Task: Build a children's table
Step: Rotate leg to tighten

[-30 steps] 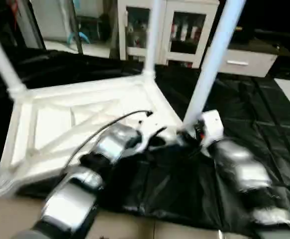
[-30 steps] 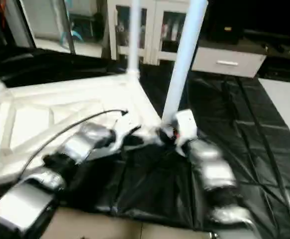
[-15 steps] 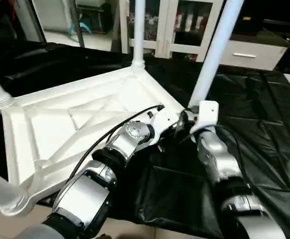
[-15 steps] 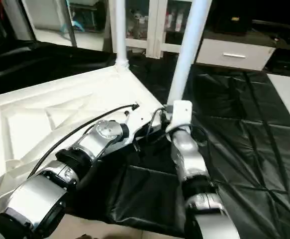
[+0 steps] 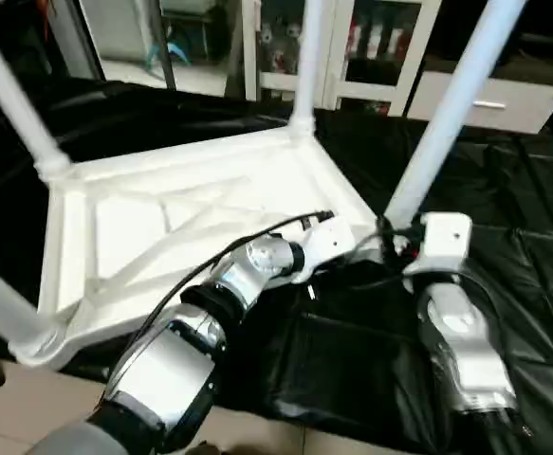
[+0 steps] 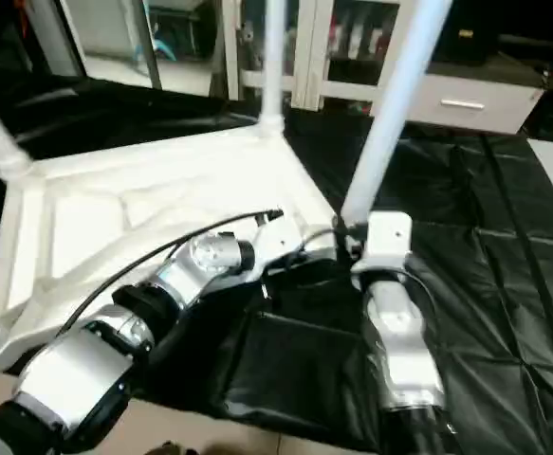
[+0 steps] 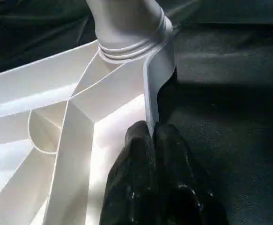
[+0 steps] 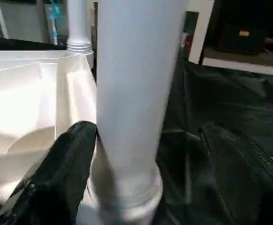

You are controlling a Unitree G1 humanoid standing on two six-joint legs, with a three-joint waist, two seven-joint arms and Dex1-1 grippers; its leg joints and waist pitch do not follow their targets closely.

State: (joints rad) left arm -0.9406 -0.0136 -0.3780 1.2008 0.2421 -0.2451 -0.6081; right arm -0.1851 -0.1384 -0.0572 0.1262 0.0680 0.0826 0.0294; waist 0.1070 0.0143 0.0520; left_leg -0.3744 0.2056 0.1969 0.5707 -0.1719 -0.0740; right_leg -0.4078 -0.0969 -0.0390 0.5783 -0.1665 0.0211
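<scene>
The children's table lies upside down: its white tabletop shows the ribbed underside, and several white legs stand up from the corner sockets. My left gripper is shut on the tabletop's rim wall, just below the near right corner socket. My right gripper is open around the foot of the near right leg. One finger lies close beside the leg and the other finger stands well apart from it. In the left eye view both wrists meet at that corner.
The black cover of the worktable spreads to the right and front of the tabletop. The worktable's front edge and the floor lie just below the near left corner. White cabinets and a drawer unit stand behind.
The head camera has swung, shifting the whole picture. The right wrist sits slightly further back from the leg's foot. The left gripper stays at the rim.
</scene>
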